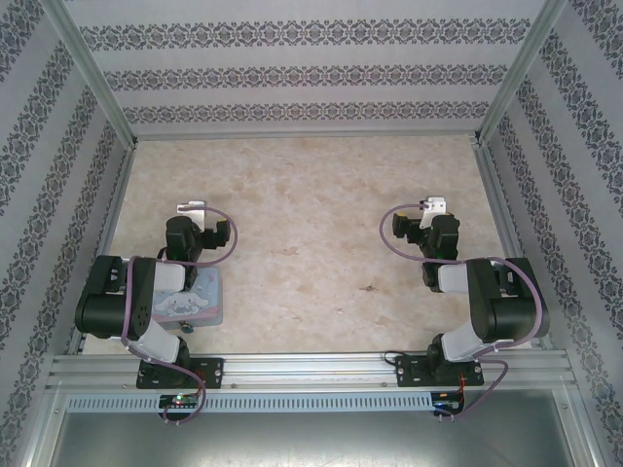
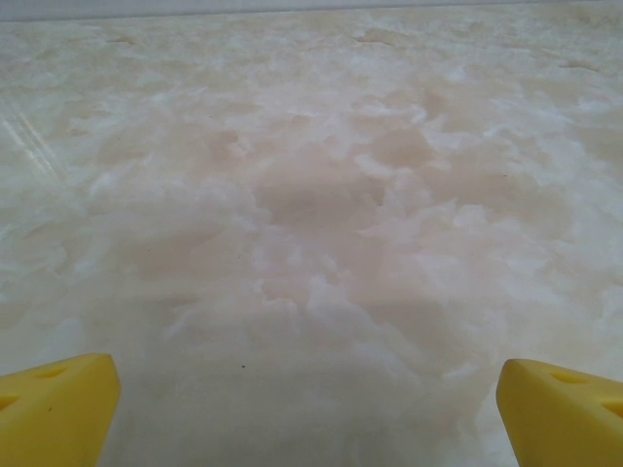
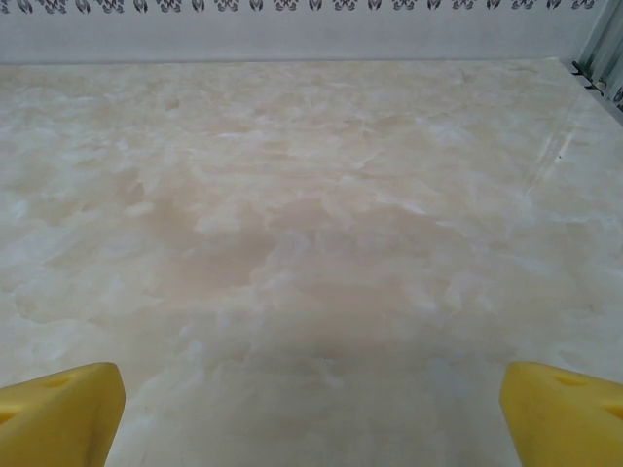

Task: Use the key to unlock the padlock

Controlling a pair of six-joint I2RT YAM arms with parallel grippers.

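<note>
The padlock and the key are hidden or out of view. My left gripper [image 1: 192, 209] hangs over the left half of the marbled table [image 1: 311, 224], its arm folded back near the base. In the left wrist view the left gripper [image 2: 310, 413] is open, its yellow fingertips [image 2: 58, 404] far apart with bare table between them. My right gripper [image 1: 433, 206] hovers over the right half. In the right wrist view the right gripper [image 3: 311, 413] is also open, its yellow fingertips [image 3: 560, 409] wide apart over bare table.
A pastel blue-lilac cartoon tin box [image 1: 204, 297] lies on the table partly under the left arm, near the front rail [image 1: 311, 368]. Patterned walls [image 1: 311, 73] and metal posts enclose the table on three sides.
</note>
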